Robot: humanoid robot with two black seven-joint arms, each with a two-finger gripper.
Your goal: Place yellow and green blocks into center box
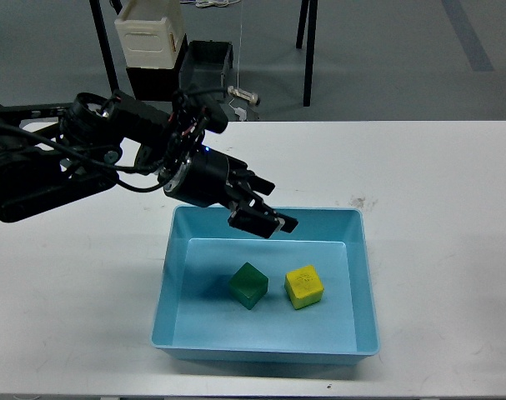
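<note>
The light-blue tray [361, 275] sits on the white table at the front centre. A dark green cube [249, 285] and a bright yellow cube [303, 286] lie side by side on its flat bottom, slightly apart. My left gripper [265, 212] hangs over the tray's far wall, above and behind the green cube, with its fingers apart and nothing between them. My right arm and gripper are out of view.
The white table [436, 183] extends to the right and left of the tray. Behind the table on the floor stand a cream-white box [150, 37], a small dark bin [206, 65] and black stand legs [308, 50].
</note>
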